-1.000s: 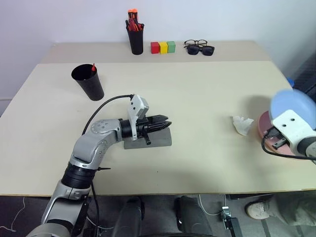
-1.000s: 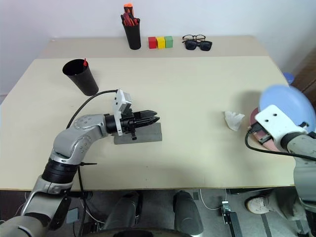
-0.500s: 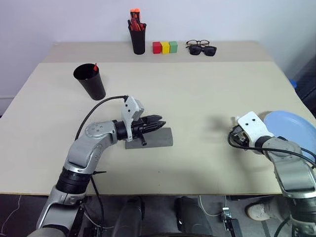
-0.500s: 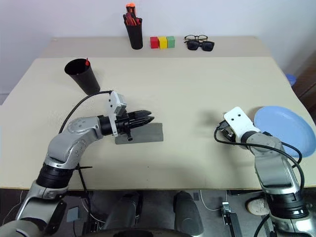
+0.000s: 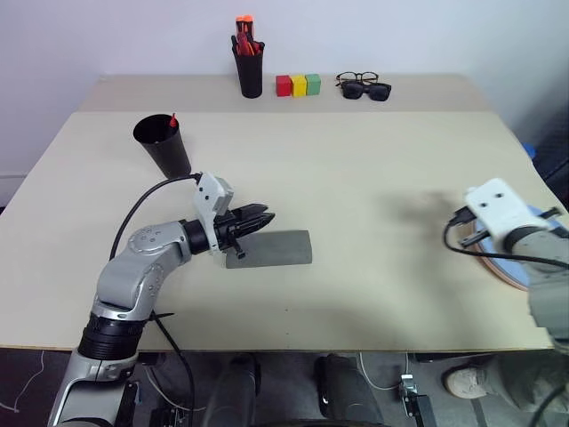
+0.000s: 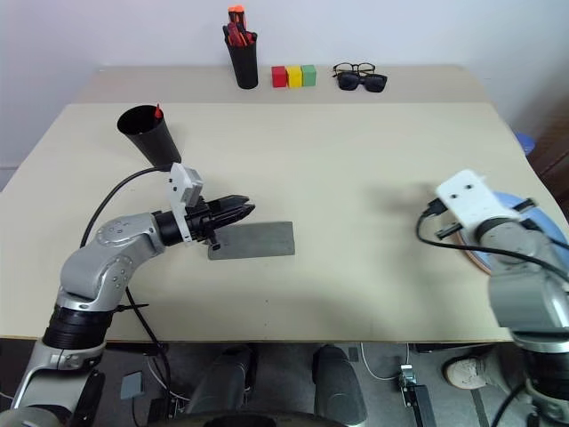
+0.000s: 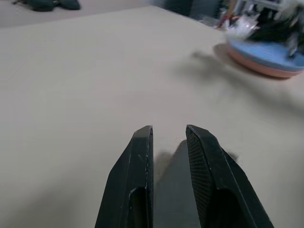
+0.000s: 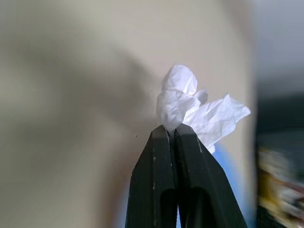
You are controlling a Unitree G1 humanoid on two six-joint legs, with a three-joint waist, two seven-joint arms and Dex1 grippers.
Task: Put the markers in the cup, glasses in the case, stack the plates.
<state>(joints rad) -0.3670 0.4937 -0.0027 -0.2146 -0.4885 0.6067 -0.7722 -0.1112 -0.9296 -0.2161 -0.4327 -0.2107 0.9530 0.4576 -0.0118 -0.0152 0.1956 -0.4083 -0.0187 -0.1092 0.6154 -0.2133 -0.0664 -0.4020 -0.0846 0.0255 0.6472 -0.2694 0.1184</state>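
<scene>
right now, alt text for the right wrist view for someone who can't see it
The right gripper, its two black fingers shut, pinches a crumpled white tissue at their tips. Behind it lies the beige table, with a patch of the light blue plate showing beside the fingers.

Two head cameras look forward and down from above the near edge of a beige table (image 5: 373, 178), taking in nearly its whole top up to the wall; they sit side by side and share almost the same scene. The left wrist camera sits low behind the left gripper (image 7: 168, 135), looking along its fingers across the table toward stacked plates (image 7: 266, 54) far ahead of that hand. The right wrist camera looks closely along the right gripper (image 8: 172, 130) at a crumpled tissue (image 8: 194, 111) at its fingertips.
</scene>
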